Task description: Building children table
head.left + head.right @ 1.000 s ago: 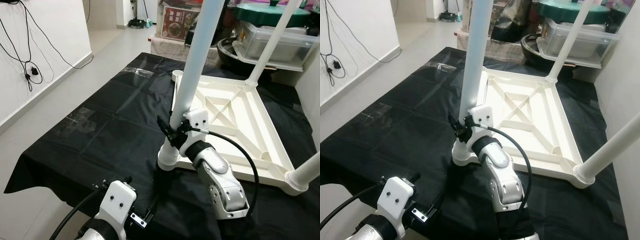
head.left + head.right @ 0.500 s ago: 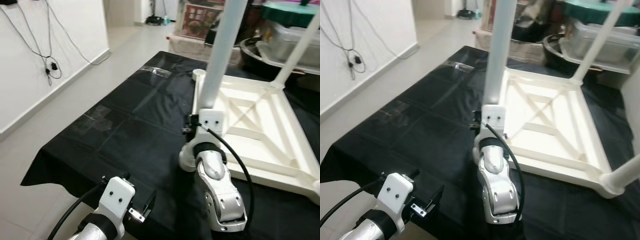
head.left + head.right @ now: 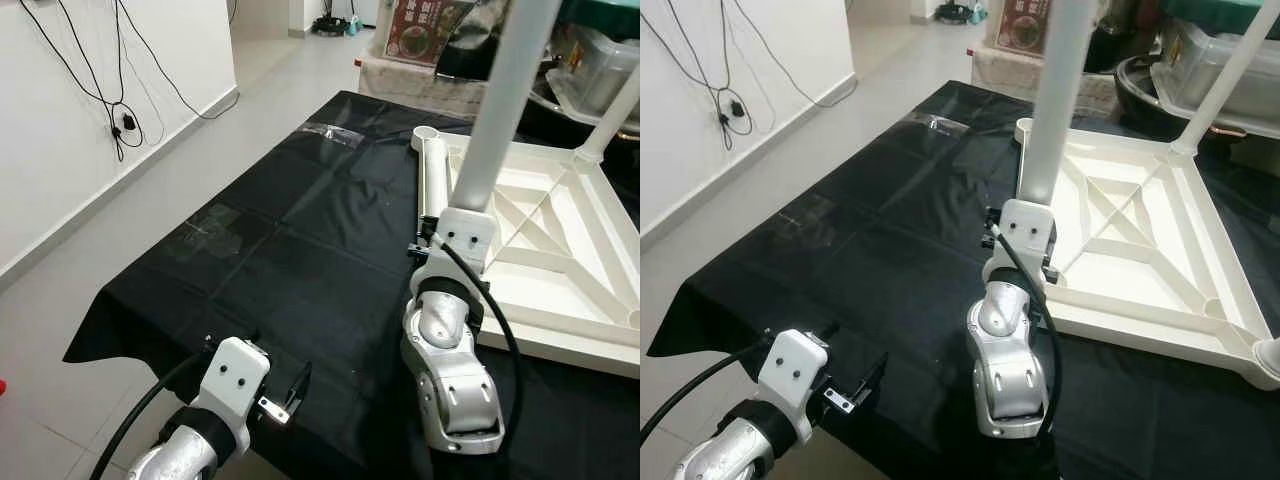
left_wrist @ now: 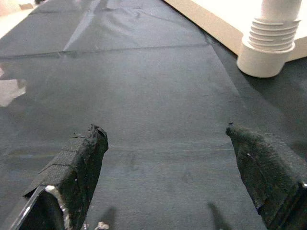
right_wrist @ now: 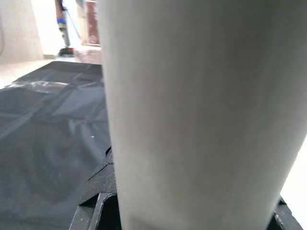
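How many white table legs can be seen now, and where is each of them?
4. One upright leg is at the near-left corner, with the right gripper on it. One leg lies along the tabletop's left edge. One stands at the far corner; one at the near right. Others may be hidden.

You have a black cloth (image 3: 270, 260) spread flat over the pale floor (image 3: 130, 205), creased in a grid of fold lines. Two strips of clear tape (image 3: 215, 220) sit on it, one near its left edge, another (image 3: 335, 131) near its far edge. A white wall (image 3: 60, 120) runs along your left, with black cables (image 3: 120, 105) hanging down it to a plug. At the far end stand a printed red box (image 3: 420, 25), a clear plastic bin (image 3: 1210, 70) and a dark pot (image 3: 1140, 85).
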